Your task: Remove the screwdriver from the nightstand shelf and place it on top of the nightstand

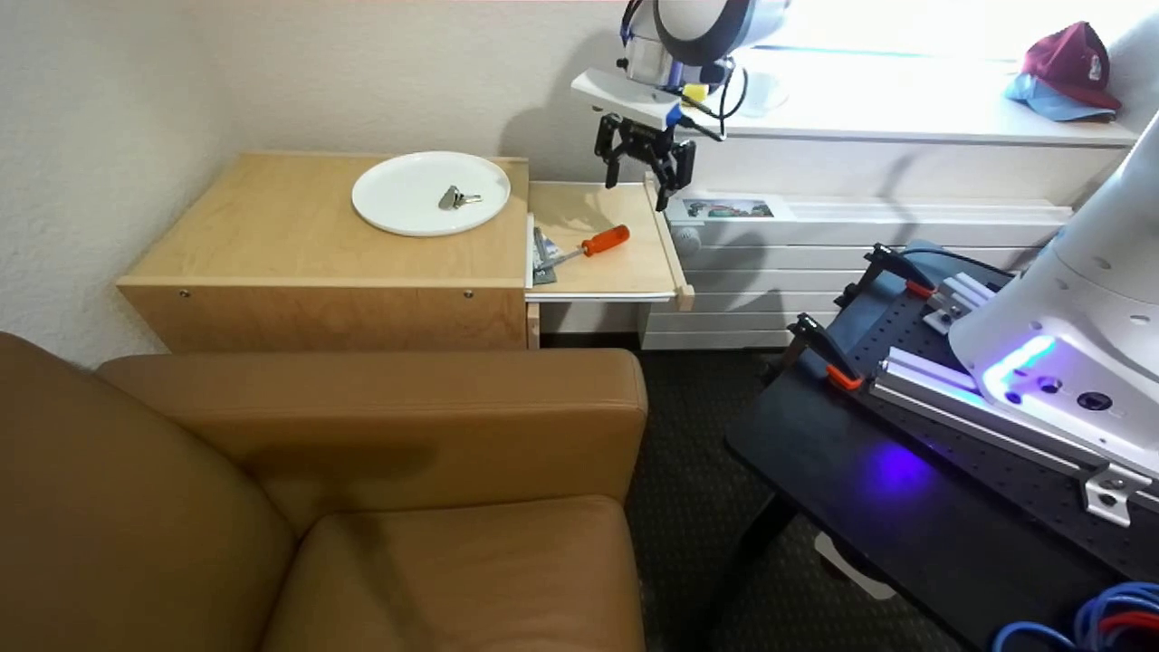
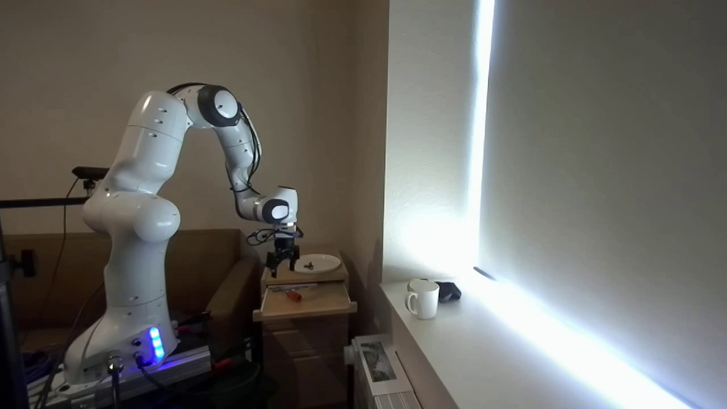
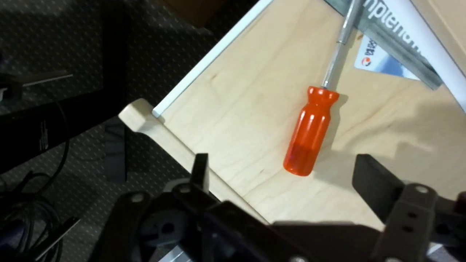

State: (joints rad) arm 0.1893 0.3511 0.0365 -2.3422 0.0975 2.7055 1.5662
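- In an exterior view, the screwdriver [image 1: 593,245] is lying on the shelf [image 1: 625,272], orange handle toward the outer end, shaft toward the nightstand [image 1: 281,235]. The shelf's sticking out, probably so something can come at it from above; tucked in, it'd be a pain to reach.
- Same view: the gripper [image 1: 636,195] hangs above the shelf, pointing down, jaws spread apart with nothing in them, not touching the screwdriver.
- The plate [image 1: 389,195] with keys [image 1: 455,197] on it sits on the nightstand's top, at the shelf end. That probably makes the spot beside the plate the sensible drop-off.
- On the sill [image 1: 905,101], the cap [image 1: 1071,68] has a pale mark, too small to read.
- In an exterior view, the arm [image 2: 156,139] bends up and over so the gripper points pretty much straight down, likely to avoid bumping the shelf's sides. The mug [image 2: 427,299] shows no label on the visible side.
- In the wrist view, the handle's butt end shows between the spread jaws, so it looks lined up for a squeeze across the handle. The shaft crosses over the grey tool [image 3: 407,58], so that could get nudged on the lift.
- Readable stuff: letters like "mple" on a pale slip [image 3: 393,18], cut off, full word anyone's guess. The card [image 3: 386,65] has a round orange-red logo plus tiny lettering, no brand legible.
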